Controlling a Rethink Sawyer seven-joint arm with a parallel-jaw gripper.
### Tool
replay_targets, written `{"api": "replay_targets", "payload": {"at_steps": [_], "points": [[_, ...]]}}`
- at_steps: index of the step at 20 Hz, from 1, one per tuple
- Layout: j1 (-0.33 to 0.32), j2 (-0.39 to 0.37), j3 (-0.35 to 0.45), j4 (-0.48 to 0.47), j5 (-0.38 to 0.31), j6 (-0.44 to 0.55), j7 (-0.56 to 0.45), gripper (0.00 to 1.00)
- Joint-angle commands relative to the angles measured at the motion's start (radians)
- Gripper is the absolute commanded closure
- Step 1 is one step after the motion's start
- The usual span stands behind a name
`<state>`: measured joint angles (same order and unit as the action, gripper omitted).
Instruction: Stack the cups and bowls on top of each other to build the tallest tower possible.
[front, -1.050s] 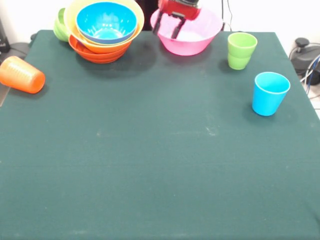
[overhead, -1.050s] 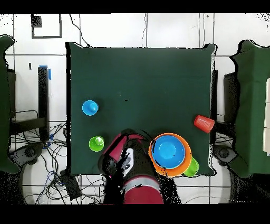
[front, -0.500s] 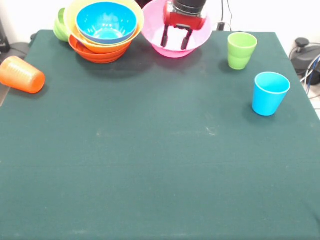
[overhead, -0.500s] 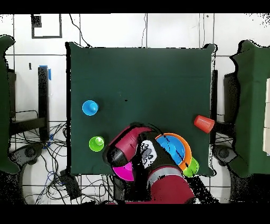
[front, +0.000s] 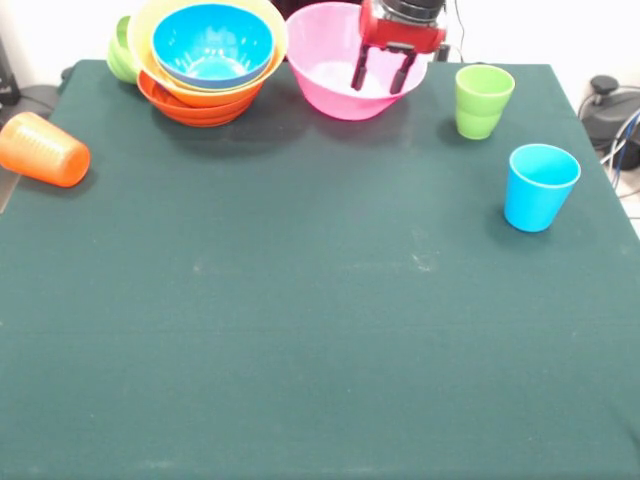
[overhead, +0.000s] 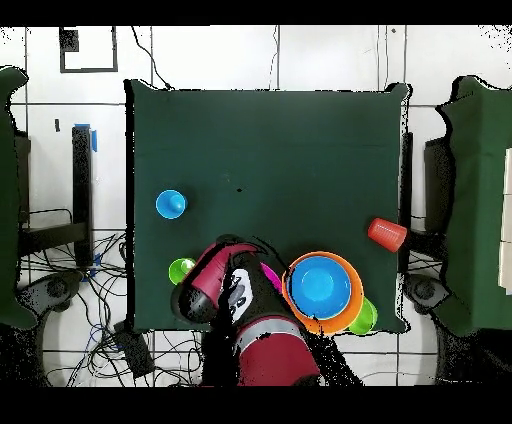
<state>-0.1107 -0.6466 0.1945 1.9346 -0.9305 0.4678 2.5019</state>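
A large pink bowl (front: 330, 75) stands at the far edge of the table. My gripper (front: 380, 72) hangs over its right half, open, with nothing between the fingers. To its left is a pile of bowls: a blue bowl (front: 212, 42) inside a large orange one (front: 262, 62) on a red-orange one (front: 195, 108), with a lime green bowl (front: 120, 52) behind. An orange cup (front: 43, 150) lies on its side at the left edge. The lime green cup (front: 483, 100) and light blue cup (front: 540, 186) stand upright on the right. In the overhead view the arm (overhead: 245, 305) hides most of the pink bowl.
The dark green table (front: 300, 330) holds nothing in its middle and front. From overhead the green cup and bowl pile (overhead: 320, 285) sit along the robot's side, the blue cup and orange cup about halfway up the table's sides. Cables lie beyond the table's edges.
In the front view my gripper has moved right and a little lower, from the pink bowl's left side to its right half. The pink bowl has shifted slightly left.
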Motion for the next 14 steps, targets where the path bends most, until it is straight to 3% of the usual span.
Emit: {"api": "replay_targets", "payload": {"at_steps": [1,14], "points": [[0.001,0.001,0.028,-0.056,0.027,-0.017,-0.003,0.00],[-0.049,-0.025,0.063,-0.049,0.069,0.035,-0.080,0.00]]}}
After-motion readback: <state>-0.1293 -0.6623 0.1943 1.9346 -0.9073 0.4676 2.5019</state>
